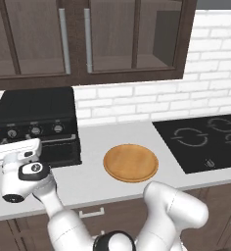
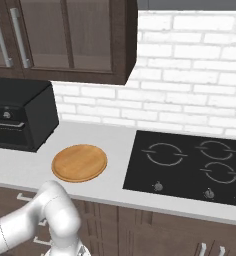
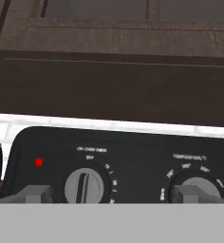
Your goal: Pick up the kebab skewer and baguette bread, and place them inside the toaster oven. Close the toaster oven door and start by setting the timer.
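Observation:
The black toaster oven (image 1: 36, 110) stands at the left of the counter, against the brick wall, and its front also shows at the left edge of the right base view (image 2: 20, 117). The toaster oven door (image 1: 61, 151) looks shut below the row of silver knobs. My gripper (image 1: 14, 148) hovers right in front of the oven's left front, level with the control panel. In the hand view my gripper (image 3: 112, 193) is open, and its fingertips (image 3: 38, 193) flank the timer knob (image 3: 84, 186), with nothing held. The kebab skewer and baguette bread are out of view.
A round wooden plate (image 1: 130, 162) lies on the grey counter (image 1: 93, 181) right of the oven. A black cooktop (image 1: 205, 139) sits further right. Dark wall cabinets (image 1: 88, 39) hang above. A red light (image 3: 38, 162) and a temperature knob (image 3: 199, 187) share the panel.

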